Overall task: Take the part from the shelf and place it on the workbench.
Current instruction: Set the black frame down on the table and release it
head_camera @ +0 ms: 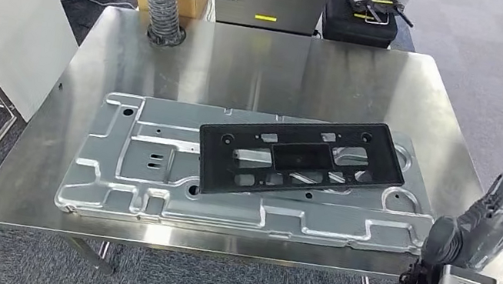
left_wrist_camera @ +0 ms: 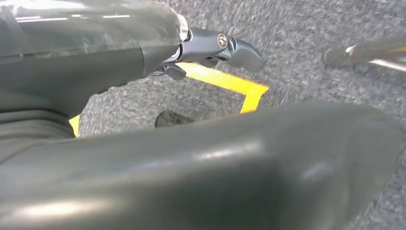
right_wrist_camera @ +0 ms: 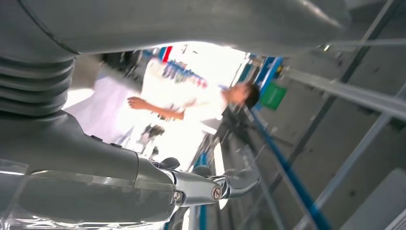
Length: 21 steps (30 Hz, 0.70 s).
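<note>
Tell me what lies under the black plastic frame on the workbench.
The black frame lies on the large stamped metal panel, which rests flat on the steel workbench. Through the frame's cutouts the panel shows; what the solid parts cover cannot be seen.

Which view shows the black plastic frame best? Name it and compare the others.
The head view: the black plastic frame lies whole on the silver sheet-metal panel. The left wrist view looks at carpet, the right wrist view at a person and racking.
</note>
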Tool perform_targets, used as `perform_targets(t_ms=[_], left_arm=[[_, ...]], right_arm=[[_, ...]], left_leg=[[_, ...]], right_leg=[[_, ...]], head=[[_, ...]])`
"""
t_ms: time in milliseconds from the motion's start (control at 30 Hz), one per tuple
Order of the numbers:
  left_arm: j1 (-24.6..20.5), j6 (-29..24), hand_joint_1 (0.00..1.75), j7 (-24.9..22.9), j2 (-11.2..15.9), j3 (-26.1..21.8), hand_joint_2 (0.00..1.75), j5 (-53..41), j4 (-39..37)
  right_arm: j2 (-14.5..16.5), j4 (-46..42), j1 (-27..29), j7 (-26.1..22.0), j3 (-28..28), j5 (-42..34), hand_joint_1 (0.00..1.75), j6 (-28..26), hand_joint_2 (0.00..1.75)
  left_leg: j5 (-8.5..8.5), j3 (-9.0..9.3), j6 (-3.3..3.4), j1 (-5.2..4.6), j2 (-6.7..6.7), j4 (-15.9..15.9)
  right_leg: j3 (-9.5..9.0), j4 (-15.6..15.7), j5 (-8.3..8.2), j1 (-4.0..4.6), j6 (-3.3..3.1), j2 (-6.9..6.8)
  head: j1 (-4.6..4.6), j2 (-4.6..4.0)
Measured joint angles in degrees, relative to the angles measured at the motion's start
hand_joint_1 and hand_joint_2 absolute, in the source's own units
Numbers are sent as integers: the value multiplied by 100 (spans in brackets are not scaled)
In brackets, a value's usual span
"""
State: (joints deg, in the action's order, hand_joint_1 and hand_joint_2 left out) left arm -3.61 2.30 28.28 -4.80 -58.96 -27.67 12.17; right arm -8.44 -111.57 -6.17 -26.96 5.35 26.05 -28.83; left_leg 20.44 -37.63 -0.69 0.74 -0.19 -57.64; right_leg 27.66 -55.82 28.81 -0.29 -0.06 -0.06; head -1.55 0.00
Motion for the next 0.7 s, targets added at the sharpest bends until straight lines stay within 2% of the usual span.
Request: perform_targets(t_ms=[33,67,133,167,200,233,267,300,333,367,400,467,500,533,567,633,667,700], left_arm=[[12,-5,0,-1,2,-12,0,0,0],[21,-11,0,-2,4,-23,0,1,0],[31,-15,0,-4,6,-47,0,2,0],[33,-18,0,-4,7,-64,0,3,0],[33,-20,0,-4,10,-84,0,3,0],[33,-21,0,-3,17,-102,0,2,0],[32,-22,0,-2,26,-116,0,2,0],[29,-22,0,-1,38,-126,0,1,1],[25,-22,0,2,49,-133,0,-3,3],[23,-19,0,5,56,-142,0,-10,7],[21,-16,0,8,61,-150,0,-23,10],[24,-8,0,14,63,-162,0,-53,13],[21,-5,0,15,63,-164,0,-76,13],[16,1,0,18,64,-166,0,-98,14],[12,4,0,20,65,-167,0,-127,14],[6,18,0,25,67,-168,0,-196,15],[7,25,0,23,67,-169,0,-234,15],[10,34,0,19,67,-169,0,-275,15]], right_arm=[[24,2,98,-33,-50,-23,0,-61,0],[53,4,195,-66,-100,-53,0,-111,0],[109,14,384,-129,-207,-131,0,-169,0],[140,24,475,-153,-264,-172,0,-182,0],[173,36,565,-177,-328,-214,0,-192,0],[208,48,659,-197,-398,-260,0,-200,0],[244,58,759,-227,-481,-306,0,-204,0],[277,65,856,-258,-567,-351,0,-205,0],[311,72,949,-288,-658,-397,0,-195,0],[344,85,1032,-310,-751,-444,0,-169,0],[369,107,1103,-319,-837,-487,0,-133,0],[403,192,1230,-330,-1014,-592,0,-36,0],[410,250,1288,-340,-1104,-658,0,16,0],[415,313,1342,-351,-1201,-752,0,84,0],[419,378,1390,-364,-1307,-873,0,168,0],[437,521,1474,-390,-1547,-1151,0,392,0],[452,599,1518,-400,-1679,-1280,0,523,0],[478,681,1571,-408,-1823,-1400,0,676,0]], left_leg=[[169,-50,-22,1,-1,-114],[442,-120,-35,3,-1,-340],[1050,-270,-56,5,0,-1053],[1194,-295,-65,4,0,-1379],[1202,-254,-69,4,0,-1571],[1090,-117,-64,3,0,-1568],[936,122,-51,2,0,-1353],[856,429,-30,0,-3,-980],[864,744,-5,-12,-6,-537],[915,967,21,-27,-10,-194],[988,1093,49,-44,-14,26],[957,1099,117,-59,-8,121],[900,1068,159,-52,7,139],[830,1013,204,-43,24,156],[752,942,237,-31,40,172],[613,769,268,-33,54,163],[544,677,263,-35,57,154],[477,581,256,-36,60,140]], right_leg=[[57,25,-74,-12,-51,-11],[129,43,-149,-22,-89,-22],[301,34,-280,0,-127,-33],[392,21,-342,11,-127,-35],[486,1,-400,20,-123,-37],[579,-28,-451,25,-114,-38],[669,-66,-494,28,-100,-38],[749,-111,-530,27,-83,-40],[815,-158,-563,32,-60,-40],[854,-187,-597,34,-31,-41],[872,-202,-635,30,3,-42],[876,-184,-722,20,77,-37],[896,-204,-693,9,115,-25],[939,-294,-553,1,153,-15],[1008,-488,-310,-11,193,-5],[1184,-1166,301,-39,262,1],[1240,-1521,471,-51,289,1],[1234,-1762,495,-59,306,0]], head=[[9,0],[20,0],[43,0],[48,0],[49,0],[50,0],[51,0],[51,0],[50,0],[47,0],[57,0],[76,0],[90,0],[84,0],[79,0],[70,0],[71,0],[72,0]])
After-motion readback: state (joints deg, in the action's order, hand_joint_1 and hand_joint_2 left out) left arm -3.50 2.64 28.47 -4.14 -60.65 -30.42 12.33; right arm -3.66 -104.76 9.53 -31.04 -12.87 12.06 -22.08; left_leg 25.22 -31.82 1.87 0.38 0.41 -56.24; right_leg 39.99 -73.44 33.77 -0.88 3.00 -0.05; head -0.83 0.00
